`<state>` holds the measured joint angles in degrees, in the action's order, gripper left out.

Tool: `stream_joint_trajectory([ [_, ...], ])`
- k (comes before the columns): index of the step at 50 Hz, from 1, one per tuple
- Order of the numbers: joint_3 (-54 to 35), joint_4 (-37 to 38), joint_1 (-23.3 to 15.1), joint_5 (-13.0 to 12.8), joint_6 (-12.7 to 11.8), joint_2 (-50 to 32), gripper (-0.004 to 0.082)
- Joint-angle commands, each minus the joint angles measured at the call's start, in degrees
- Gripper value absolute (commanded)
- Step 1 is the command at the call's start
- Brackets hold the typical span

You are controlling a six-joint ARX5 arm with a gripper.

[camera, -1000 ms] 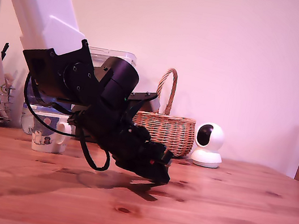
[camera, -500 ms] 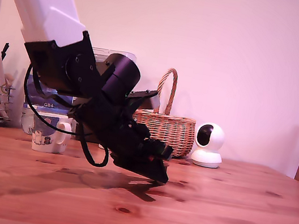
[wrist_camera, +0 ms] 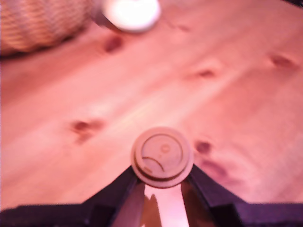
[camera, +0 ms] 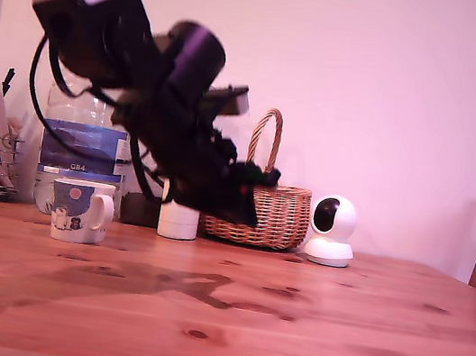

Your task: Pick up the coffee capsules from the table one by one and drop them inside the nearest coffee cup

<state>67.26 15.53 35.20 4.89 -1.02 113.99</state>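
The claw (camera: 248, 200) hangs above the desk (camera: 331, 331), in front of the wicker basket (camera: 273, 211) in the exterior view. Its two fingers pinch a coffee capsule (wrist_camera: 162, 156), whose round face fills the gap between them in the wrist view. The coffee cup (camera: 77, 211) stands on the desk at the exterior view's left, well apart from the claw.

Capsule (wrist_camera: 162, 156) gripped off the table; mug (camera: 78, 210) upright.
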Motion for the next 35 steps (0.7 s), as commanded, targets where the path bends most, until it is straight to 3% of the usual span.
stream_joint_trajectory([
  [1,-2.5,-0.2,-0.1,-0.7,-0.3,-1.2,0.0122],
  [9,-5.1,-0.3,-0.9,-3.0,-0.6,-4.1,0.0122],
  [35,-16.0,-0.1,-9.0,-3.9,-1.6,-17.8,0.0122],
])
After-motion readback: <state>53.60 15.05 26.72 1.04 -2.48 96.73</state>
